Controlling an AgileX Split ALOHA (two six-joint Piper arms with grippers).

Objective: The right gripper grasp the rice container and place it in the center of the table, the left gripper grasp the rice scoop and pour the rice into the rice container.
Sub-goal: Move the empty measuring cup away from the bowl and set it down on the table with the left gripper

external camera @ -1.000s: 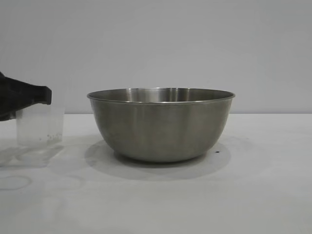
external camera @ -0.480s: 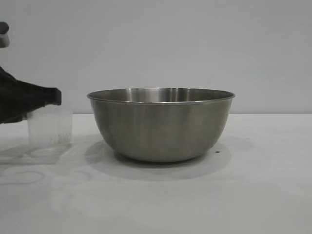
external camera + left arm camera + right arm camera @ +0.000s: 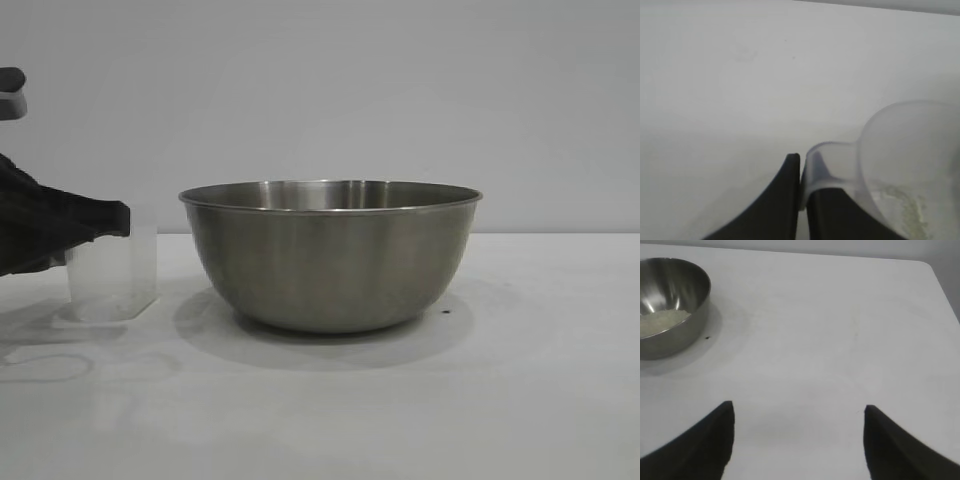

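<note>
Nearest the exterior camera is bare plain white matte table [image 3: 330,420], and on it, left of centre, the small clear plastic rice scoop with a side handle [image 3: 112,272] now stands closer to the bowl than it did a second ago, base down on the surface. The black pointed left gripper [image 3: 801,172] has come in with it from the left edge; in the left wrist view its jaws sit nearly together, pinching the scoop's handle, and only a thin dusting of small white rice grains [image 3: 900,200] clings inside. Just beyond, mid-table, sits the large round brushed-steel rice container [image 3: 330,255], a whitish bed of rice in it. So the pour looks done and the emptied scoop is being parked. Well apart from the bowl, the black right gripper [image 3: 797,440] hangs with jaws spread wide, holding nothing.
</note>
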